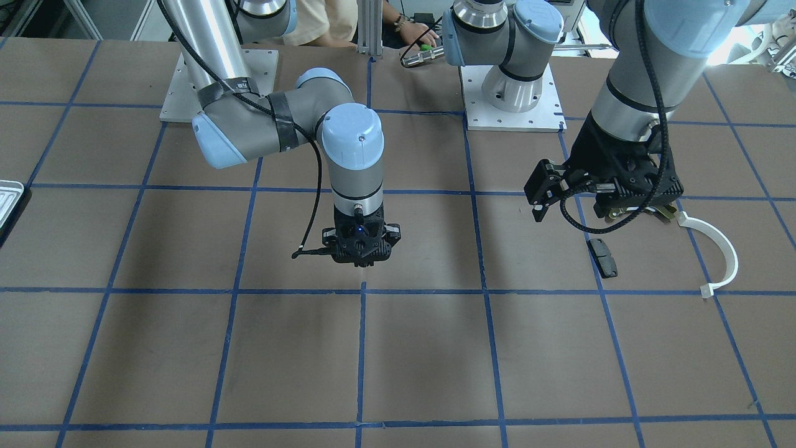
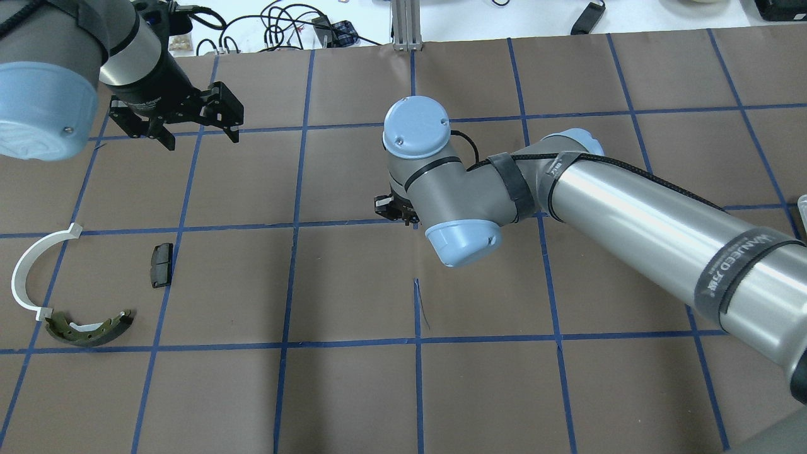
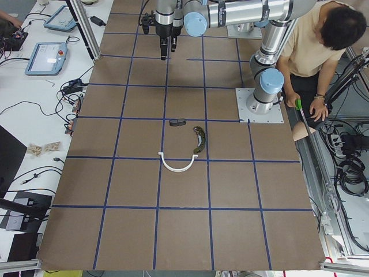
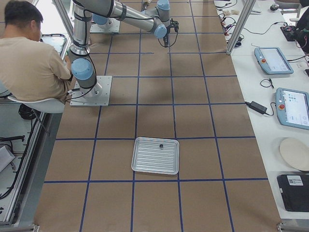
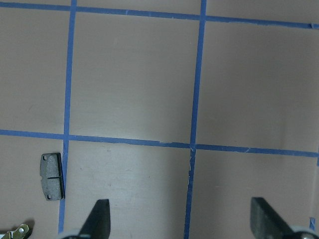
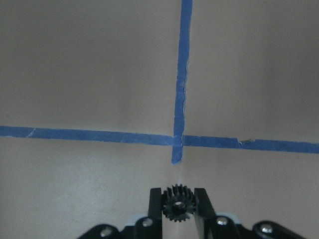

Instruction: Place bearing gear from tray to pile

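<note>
My right gripper (image 6: 175,211) is shut on a small black toothed bearing gear (image 6: 175,203) and holds it above a tape crossing mid-table; it also shows in the front view (image 1: 360,260). The silvery ribbed tray (image 4: 155,155) lies far off on my right, with only its corner in the front view (image 1: 9,199). The pile lies on my left: an olive-brass brake shoe (image 2: 88,328), a white plastic arc (image 2: 28,271) and a small black pad (image 2: 161,265). My left gripper (image 5: 182,221) is open and empty, raised near the pile, with the pad (image 5: 53,176) below it.
A small dark part (image 4: 161,144) lies on the tray near its far rim. The brown table carries a blue tape grid (image 2: 416,284). An operator (image 4: 34,58) sits behind the arm bases. Tablets and cables lie on the side bench (image 4: 275,60).
</note>
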